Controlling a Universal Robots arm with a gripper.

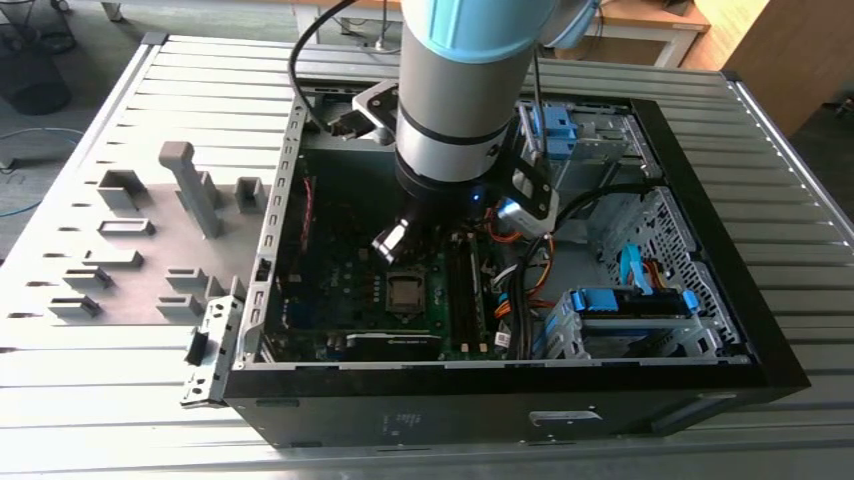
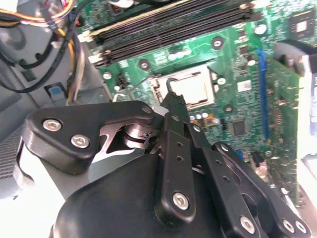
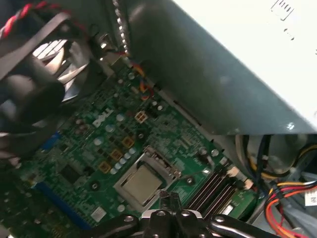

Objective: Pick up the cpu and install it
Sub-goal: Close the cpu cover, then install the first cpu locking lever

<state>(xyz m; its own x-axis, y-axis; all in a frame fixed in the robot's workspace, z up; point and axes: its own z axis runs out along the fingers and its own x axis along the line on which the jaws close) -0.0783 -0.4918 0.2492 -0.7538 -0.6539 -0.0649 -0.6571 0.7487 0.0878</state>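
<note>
1. Standing open on the desk [image 1: 160, 420], the computer case [image 1: 721, 330] shows its motherboard [image 2: 237, 79].
2. Gripper [image 2: 171, 106] hovers above the socket [image 3: 171, 166] — fingers pressed together, holding nothing.
3. The cpu [image 3: 141, 184] already sits seated in the socket near the board's middle — placement looks done.

My desk and its load

Below me is a desk [image 1: 801, 330] of silvery ribbed metal slats, running across the exterior view. On it lies an open black computer case [image 1: 534, 415], side panel off, taking up the middle and the exterior view's right. Just beside the case, toward the exterior view's left, a flat grey fixture plate [image 1: 147, 255] rests on the slats, carrying several small grey blocks and hollow frames [image 1: 123, 190] and one taller upright grey post [image 1: 187, 185]. A small grey metal bracket [image 1: 207, 345] sits against the case's near corner, touching the plate's edge.
</note>
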